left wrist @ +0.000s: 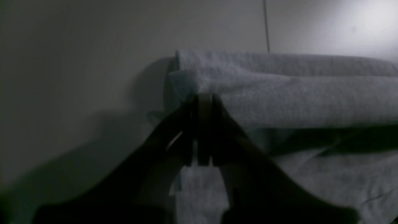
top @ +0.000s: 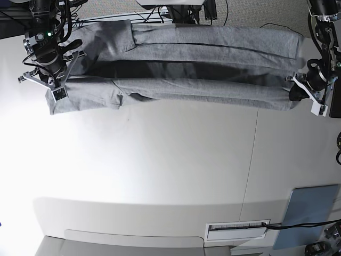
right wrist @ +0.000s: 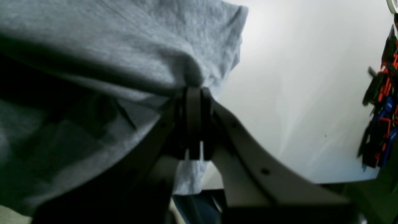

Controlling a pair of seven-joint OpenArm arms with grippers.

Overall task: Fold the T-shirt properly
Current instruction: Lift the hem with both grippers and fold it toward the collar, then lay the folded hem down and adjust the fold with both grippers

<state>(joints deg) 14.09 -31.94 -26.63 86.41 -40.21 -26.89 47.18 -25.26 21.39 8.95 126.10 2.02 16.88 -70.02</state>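
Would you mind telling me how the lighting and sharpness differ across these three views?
Left wrist: dim, soft, fingers silhouetted against the T-shirt. Right wrist: table glares white. Base: sharpest, bright glare patch mid-table.

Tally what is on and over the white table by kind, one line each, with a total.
T-shirt: 1, grey, held in a long fold across the table
Grippers: 2, the left gripper and the right gripper, each shut on the shirt
Blue-grey flat sheet: 1, at the table's edge
Total: 4
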